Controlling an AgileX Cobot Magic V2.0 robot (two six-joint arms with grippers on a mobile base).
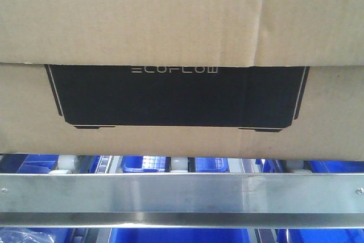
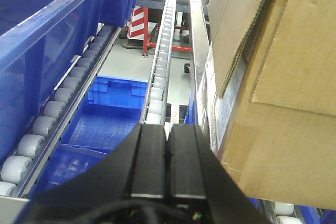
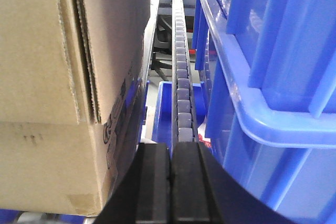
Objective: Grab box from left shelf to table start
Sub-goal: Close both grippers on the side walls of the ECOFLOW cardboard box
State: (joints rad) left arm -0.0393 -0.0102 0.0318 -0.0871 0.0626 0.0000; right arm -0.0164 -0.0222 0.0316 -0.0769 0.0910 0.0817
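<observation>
The box (image 1: 182, 21), a big brown carton with a black "ECOFLOW" panel, fills the front view and rests on the left shelf behind its silver front rail (image 1: 182, 194). In the left wrist view the box (image 2: 278, 77) stands close on the right of my left gripper (image 2: 167, 128), which is shut with nothing between its fingers. In the right wrist view the box (image 3: 58, 77) is on the left of my right gripper (image 3: 170, 149), also shut and empty. Both grippers flank the box's sides, just beside it. The table is out of view.
White roller tracks (image 2: 160, 61) run back along the shelf. A blue bin (image 2: 47, 35) sits left of the left gripper, and another blue bin (image 3: 273, 66) right of the right gripper. More blue bins (image 1: 182, 234) lie on the level below.
</observation>
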